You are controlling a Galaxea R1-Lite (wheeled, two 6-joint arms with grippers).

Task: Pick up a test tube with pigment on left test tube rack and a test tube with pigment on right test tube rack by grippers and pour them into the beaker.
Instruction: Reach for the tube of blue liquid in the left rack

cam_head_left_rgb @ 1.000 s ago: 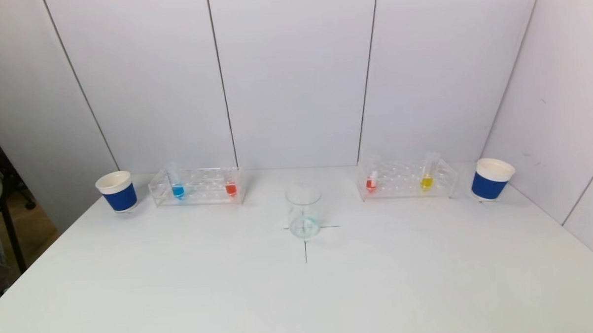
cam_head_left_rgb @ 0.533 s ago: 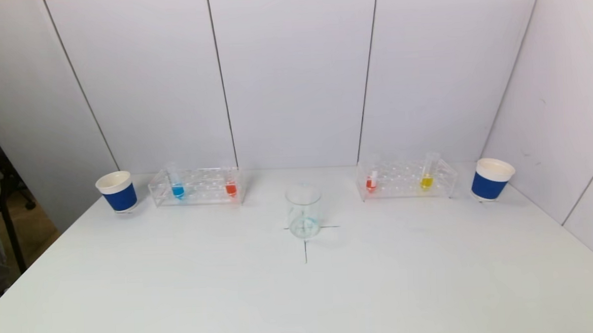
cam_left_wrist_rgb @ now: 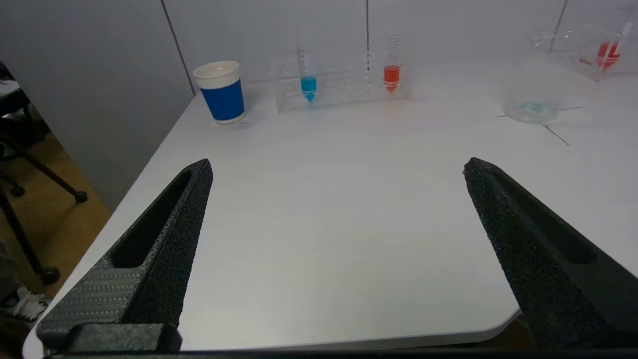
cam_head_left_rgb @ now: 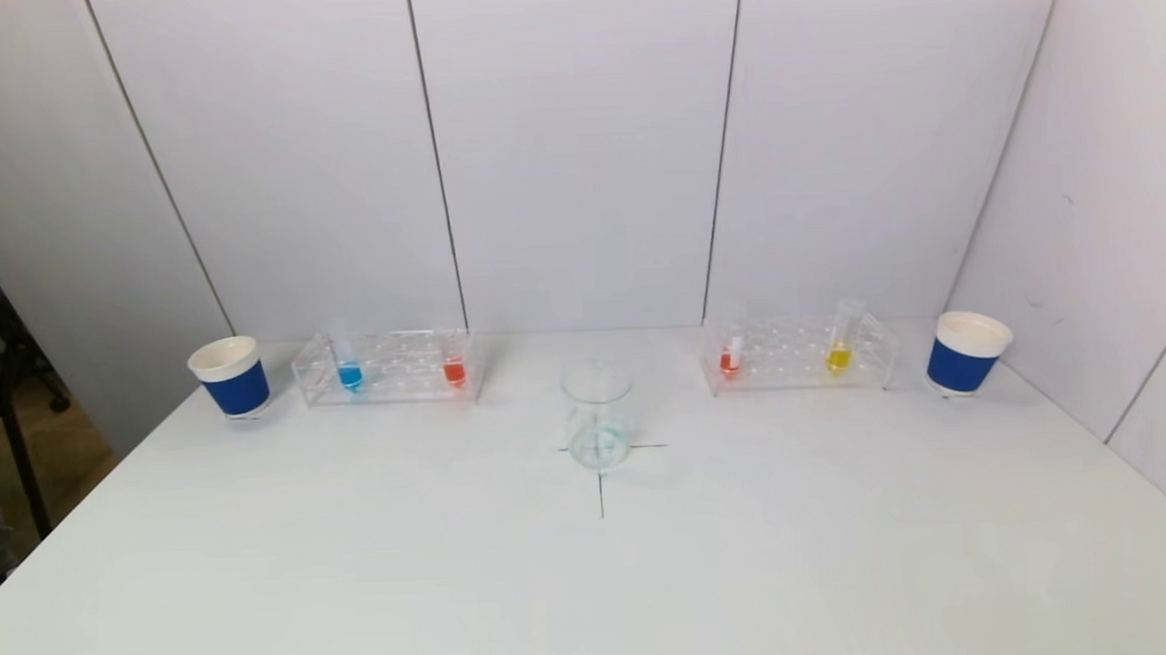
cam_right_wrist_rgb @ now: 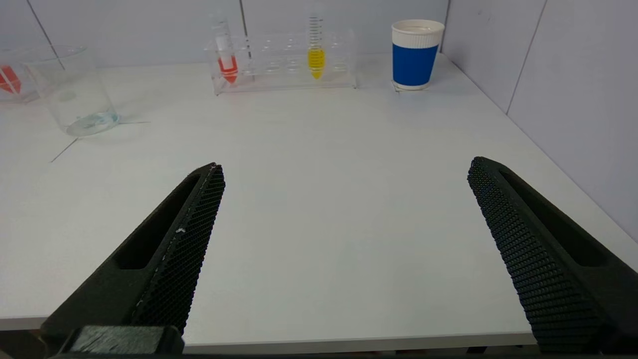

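The left clear rack (cam_head_left_rgb: 386,366) at the table's back holds a blue-pigment tube (cam_head_left_rgb: 349,367) and a red-pigment tube (cam_head_left_rgb: 453,364). The right clear rack (cam_head_left_rgb: 799,352) holds a red-pigment tube (cam_head_left_rgb: 729,354) and a yellow-pigment tube (cam_head_left_rgb: 839,348). A clear glass beaker (cam_head_left_rgb: 598,416) stands between them on a cross mark. Neither gripper shows in the head view. My left gripper (cam_left_wrist_rgb: 336,167) is open and empty over the table's near left edge, far from the left rack (cam_left_wrist_rgb: 344,82). My right gripper (cam_right_wrist_rgb: 345,167) is open and empty over the near right edge, far from the right rack (cam_right_wrist_rgb: 284,62).
A blue-and-white paper cup (cam_head_left_rgb: 230,377) stands left of the left rack, and another (cam_head_left_rgb: 967,352) stands right of the right rack. White wall panels close the back and right sides. The table's left edge (cam_left_wrist_rgb: 149,159) drops to the floor.
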